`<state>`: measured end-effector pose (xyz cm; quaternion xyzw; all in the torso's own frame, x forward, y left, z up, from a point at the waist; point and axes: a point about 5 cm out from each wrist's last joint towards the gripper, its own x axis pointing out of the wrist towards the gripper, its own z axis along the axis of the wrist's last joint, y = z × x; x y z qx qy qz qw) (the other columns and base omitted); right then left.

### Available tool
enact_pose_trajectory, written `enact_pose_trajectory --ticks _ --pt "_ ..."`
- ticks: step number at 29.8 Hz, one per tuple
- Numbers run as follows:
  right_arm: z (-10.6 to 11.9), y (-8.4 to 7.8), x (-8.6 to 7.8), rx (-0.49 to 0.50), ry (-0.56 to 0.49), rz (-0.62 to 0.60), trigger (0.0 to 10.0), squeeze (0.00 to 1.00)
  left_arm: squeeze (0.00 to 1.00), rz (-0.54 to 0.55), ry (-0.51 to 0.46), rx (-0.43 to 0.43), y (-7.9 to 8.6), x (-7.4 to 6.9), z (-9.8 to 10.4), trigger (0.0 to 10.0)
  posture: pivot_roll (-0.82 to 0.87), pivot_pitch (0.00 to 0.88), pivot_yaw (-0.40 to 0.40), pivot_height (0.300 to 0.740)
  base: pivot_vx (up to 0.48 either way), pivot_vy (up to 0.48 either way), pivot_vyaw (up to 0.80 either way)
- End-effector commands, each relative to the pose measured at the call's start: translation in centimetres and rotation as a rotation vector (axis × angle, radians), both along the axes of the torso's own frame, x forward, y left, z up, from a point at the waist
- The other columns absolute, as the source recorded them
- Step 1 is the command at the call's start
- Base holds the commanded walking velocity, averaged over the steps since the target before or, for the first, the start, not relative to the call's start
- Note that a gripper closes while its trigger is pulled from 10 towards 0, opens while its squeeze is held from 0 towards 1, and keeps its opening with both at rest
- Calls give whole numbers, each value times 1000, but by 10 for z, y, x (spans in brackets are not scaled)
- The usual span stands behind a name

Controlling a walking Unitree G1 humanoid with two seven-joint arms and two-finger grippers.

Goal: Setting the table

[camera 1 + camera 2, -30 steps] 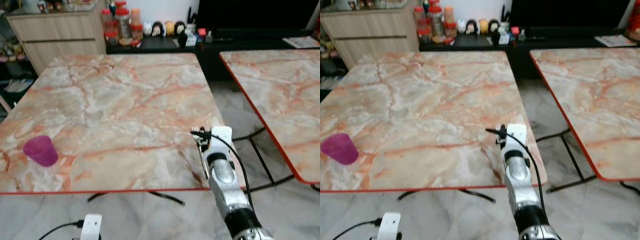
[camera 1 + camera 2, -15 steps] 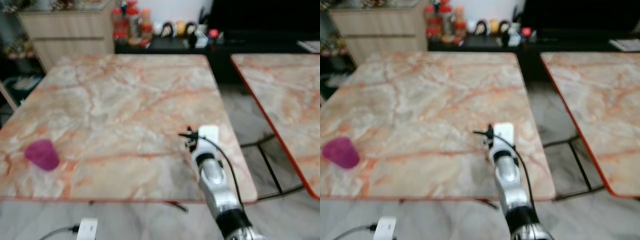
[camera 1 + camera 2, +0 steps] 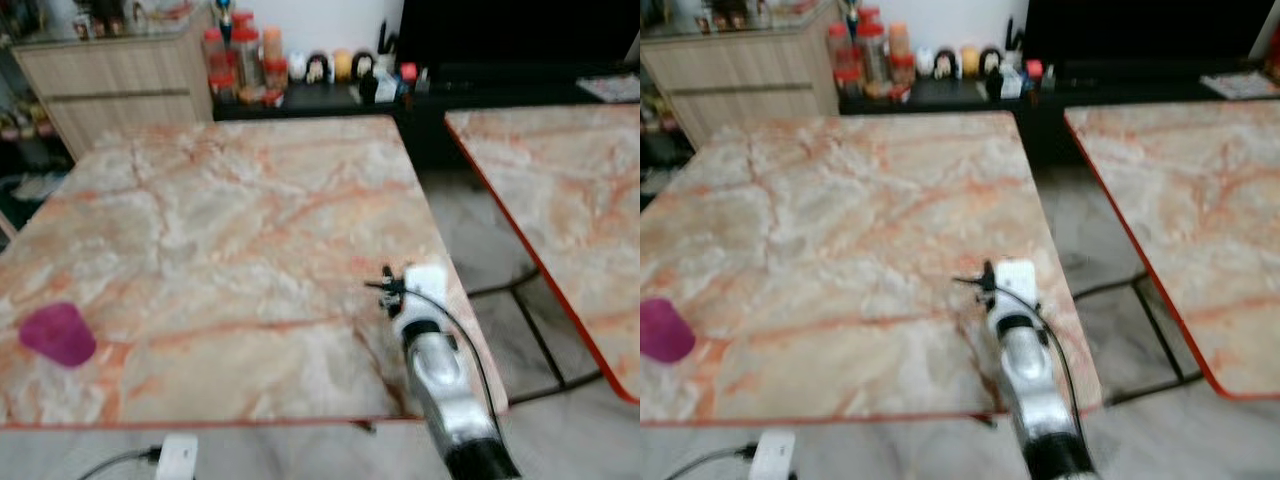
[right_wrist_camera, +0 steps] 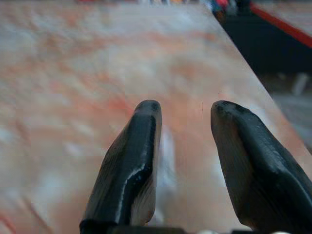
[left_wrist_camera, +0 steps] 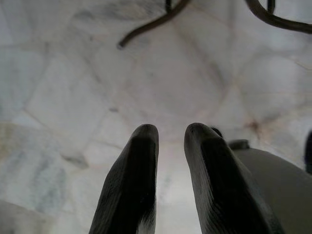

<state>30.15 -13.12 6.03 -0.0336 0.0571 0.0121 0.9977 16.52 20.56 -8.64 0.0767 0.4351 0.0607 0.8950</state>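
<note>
A purple cup (image 3: 58, 335) stands upright near the front left corner of the marble table (image 3: 240, 220). My right arm (image 3: 437, 368) reaches over the table's front right part, far from the cup. In the right wrist view the right gripper (image 4: 187, 109) is open just above the marble, with nothing between its fingers (image 4: 139, 141). My left arm (image 3: 176, 457) hangs low below the table's front edge. In the left wrist view the left gripper (image 5: 171, 129) points at the tiled floor (image 5: 73, 87), its fingers a narrow gap apart and holding nothing.
A second marble table (image 3: 560, 170) with a red edge stands to the right, across a gap of floor. Behind are a wooden cabinet (image 3: 120, 80), jars (image 3: 240, 60) and small items on a dark low shelf (image 3: 450, 90). Black table legs (image 5: 146, 29) cross the floor.
The whole picture has shifted and blurred as the camera moved. The right arm stays over the table's front right part. The cup has not moved on the table.
</note>
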Motion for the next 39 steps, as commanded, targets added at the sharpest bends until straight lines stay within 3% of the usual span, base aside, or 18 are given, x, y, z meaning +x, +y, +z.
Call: enact_pose_trajectory --ticks 1,12,13,14,15,19,20,39 --pt "7 10 -2 8 -18 25 10000 0 0 13 24 16 6 -7 -2 10000 0 58 16 740 0 0 0" --pt "3 -8 -20 -19 35 -6 10000 0 0 5 31 13 5 -8 -3 10000 -17 64 17 740 0 0 0" --pt "4 -10 -20 -21 34 -18 10000 745 0 3 30 12 4 -7 -3 10000 -19 64 17 740 0 0 0" --pt "5 -10 -19 -23 34 -21 10000 745 0 2 30 12 4 -7 -3 10000 -19 64 17 740 0 0 0" --pt "5 -11 -19 -21 36 -21 10000 1000 0 1 30 11 4 -7 -3 10000 -21 62 17 740 0 0 0" --pt "7 -11 -17 -19 37 -24 10000 1000 0 -1 28 9 3 -6 -2 10000 -21 58 16 740 0 0 0" --pt "6 -9 -15 -17 40 -17 10000 0 0 -1 28 9 3 -6 -2 10000 -18 58 16 740 0 0 0" --pt "0 3 -8 10 74 71 10000 0 0 -2 33 18 7 -7 -2 10000 1 23 10 740 0 0 0"
